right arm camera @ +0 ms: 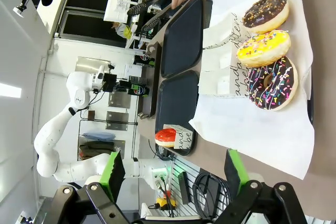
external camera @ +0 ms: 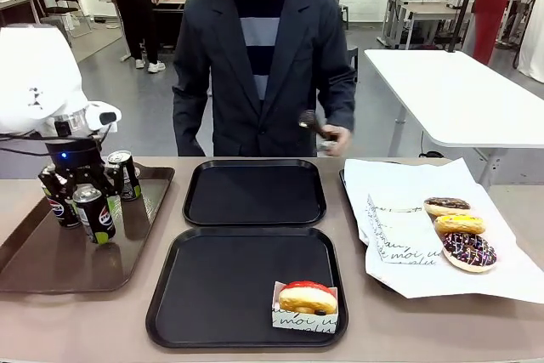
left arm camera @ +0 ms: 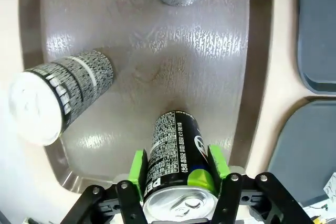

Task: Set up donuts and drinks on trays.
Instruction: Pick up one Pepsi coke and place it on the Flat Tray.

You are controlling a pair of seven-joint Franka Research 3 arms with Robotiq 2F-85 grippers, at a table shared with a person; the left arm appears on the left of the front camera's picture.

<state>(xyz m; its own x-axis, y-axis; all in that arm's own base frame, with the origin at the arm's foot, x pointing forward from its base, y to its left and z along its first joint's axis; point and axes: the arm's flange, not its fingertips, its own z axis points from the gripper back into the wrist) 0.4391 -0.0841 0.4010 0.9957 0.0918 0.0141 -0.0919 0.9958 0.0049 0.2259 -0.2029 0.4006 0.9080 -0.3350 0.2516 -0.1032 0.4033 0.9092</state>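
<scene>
One glossy cylindrical black can (left arm camera: 173, 145) gripped by left tool (left arm camera: 178, 166); right tool (right arm camera: 173, 169) wide.

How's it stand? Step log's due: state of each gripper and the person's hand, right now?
Left gripper: closed on a soda can.
Right gripper: open, empty.
Person's hand: holding black tongs.

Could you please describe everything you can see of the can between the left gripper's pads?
The can is black with a silver pull-tab top, white small print and a green patch near the rim. It stands upright on the brown tray, the left gripper closed on its sides near the top.
</scene>
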